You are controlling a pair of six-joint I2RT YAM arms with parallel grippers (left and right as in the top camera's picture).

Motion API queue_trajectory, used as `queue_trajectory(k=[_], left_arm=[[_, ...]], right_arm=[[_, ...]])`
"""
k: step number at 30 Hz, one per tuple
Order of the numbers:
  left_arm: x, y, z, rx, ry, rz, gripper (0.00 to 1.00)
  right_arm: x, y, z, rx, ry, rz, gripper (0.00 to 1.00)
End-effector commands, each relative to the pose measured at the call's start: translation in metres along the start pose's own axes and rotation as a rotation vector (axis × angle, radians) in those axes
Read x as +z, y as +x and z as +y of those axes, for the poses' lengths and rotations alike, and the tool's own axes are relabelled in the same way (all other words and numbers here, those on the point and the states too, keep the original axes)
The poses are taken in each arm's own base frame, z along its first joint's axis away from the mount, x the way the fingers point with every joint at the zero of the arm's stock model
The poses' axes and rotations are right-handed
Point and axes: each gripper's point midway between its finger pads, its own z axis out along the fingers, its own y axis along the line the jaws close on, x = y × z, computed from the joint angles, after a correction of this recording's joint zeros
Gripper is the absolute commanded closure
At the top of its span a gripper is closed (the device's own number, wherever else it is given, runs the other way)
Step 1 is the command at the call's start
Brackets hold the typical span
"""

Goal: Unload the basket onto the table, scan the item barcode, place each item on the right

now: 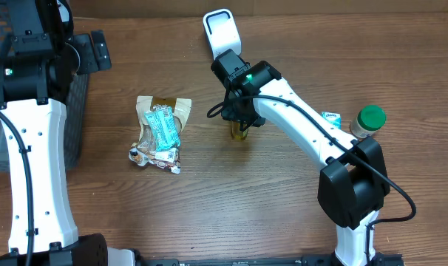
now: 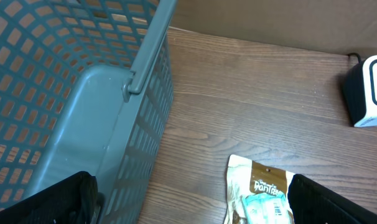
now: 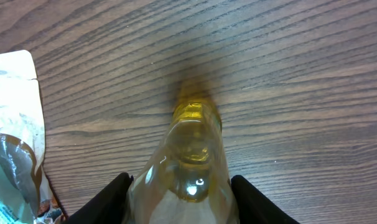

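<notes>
The right gripper (image 3: 179, 193) straddles the clear bottle of yellow liquid (image 3: 187, 155) mid-table, left gripper (image 2: 188, 199) spread wide over the grey mesh basket (image 2: 83, 93), so squeeze firmly before turning its barcode toward the white scanner (image 1: 221, 31).

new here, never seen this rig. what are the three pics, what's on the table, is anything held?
Two white robot arms work at a wooden table. The overhead view shows both; the other two come from cameras on each wrist. The right gripper has its fingers on either side of a clear bottle of yellow liquid; whether they grip it yet is unclear. The left gripper is open and empty, beside a grey basket. Also there: snack packets, a green-lidded jar, and a white scanner.
</notes>
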Motion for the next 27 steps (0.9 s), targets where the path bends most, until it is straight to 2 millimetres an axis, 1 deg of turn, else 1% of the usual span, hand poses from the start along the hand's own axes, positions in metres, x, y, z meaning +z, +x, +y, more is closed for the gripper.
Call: queue_trajectory(k=[1, 5, 7, 9, 13, 17, 23, 27], left_arm=[[0.001, 0.000, -0.001, 0.016, 0.002, 0.003, 0.00], [0.001, 0.000, -0.001, 0.016, 0.001, 0.003, 0.01], [0.001, 0.000, -0.001, 0.016, 0.002, 0.003, 0.00], [0.001, 0.000, -0.001, 0.016, 0.002, 0.003, 0.00], [0.001, 0.000, -0.001, 0.016, 0.002, 0.003, 0.00], [0.001, 0.000, -0.001, 0.016, 0.001, 0.003, 0.01], [0.001, 0.000, -0.001, 0.016, 0.002, 0.003, 0.01], [0.001, 0.000, -0.001, 0.016, 0.002, 0.003, 0.01]], right_arm=[[0.005, -0.002, -0.004, -0.003, 0.018, 0.001, 0.53], [0.004, -0.004, -0.004, 0.000, 0.014, -0.003, 0.53], [-0.002, -0.007, -0.005, 0.002, 0.007, -0.006, 0.53], [-0.013, -0.012, -0.005, -0.030, -0.019, -0.006, 0.54], [-0.046, -0.019, -0.002, -0.056, -0.137, -0.006, 0.62], [-0.084, -0.021, 0.001, -0.107, -0.303, 0.008, 0.63], [-0.149, -0.009, 0.002, -0.252, -0.602, 0.048, 0.62], [-0.184, 0.005, -0.002, -0.345, -0.749, 0.062, 0.63]])
